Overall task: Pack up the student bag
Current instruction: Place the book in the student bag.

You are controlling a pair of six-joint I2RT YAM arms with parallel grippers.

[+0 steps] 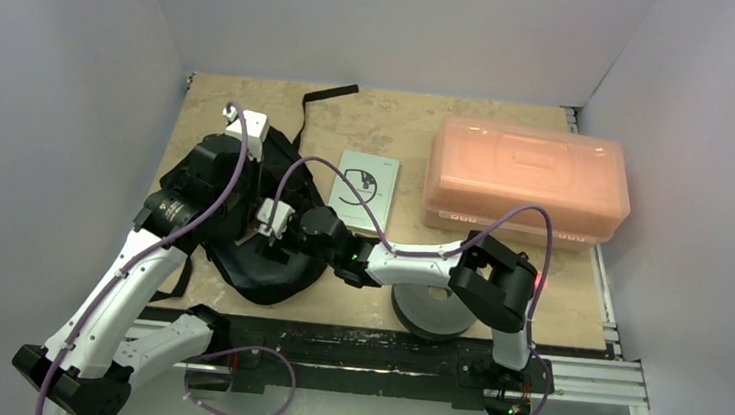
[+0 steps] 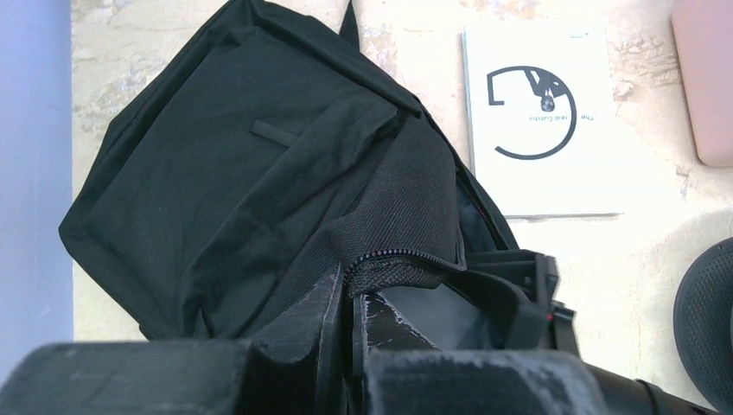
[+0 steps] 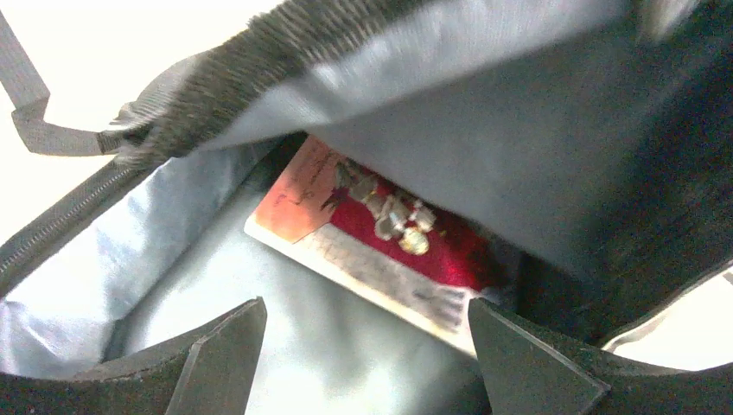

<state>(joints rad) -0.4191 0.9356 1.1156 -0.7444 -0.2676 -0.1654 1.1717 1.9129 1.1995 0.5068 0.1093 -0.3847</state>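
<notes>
Where the rail [image 1: 361,353] crosses the bottom of the top view, we see both arms bolted on. The left arm [image 1: 126,282] climbs the left side and the right arm [image 1: 419,264] bends leftward across the centre. Just above the rail, the grey spool [image 1: 434,316] sits on the table [image 1: 577,296], partly hidden by the right arm.

Left of the spool lies the bag [image 1: 262,277], a floppy black heap at centre left of the frame. The left gripper [image 2: 350,298] is closed on the bag. In its wrist view the two fingers [image 2: 393,341] at the bottom edge meet with only a slit between them, and the zippered rim of the bag's opening is pinched there.

The right gripper [image 3: 365,307] is inside that opening, spread wide with nothing between its tips. Grey lining [image 3: 104,285] fills its view. A red book [image 3: 393,238] lies flat on the lining at mid-frame, its upper right part tucked under a fold.

Beyond the bag, at upper centre of the top view, a white booklet [image 1: 365,189] lies flat near the bag. To its right, in the upper right, the orange box [image 1: 527,176] stands with its lid on. A black strap [image 1: 328,94] trails from the bag toward the table's top edge.
</notes>
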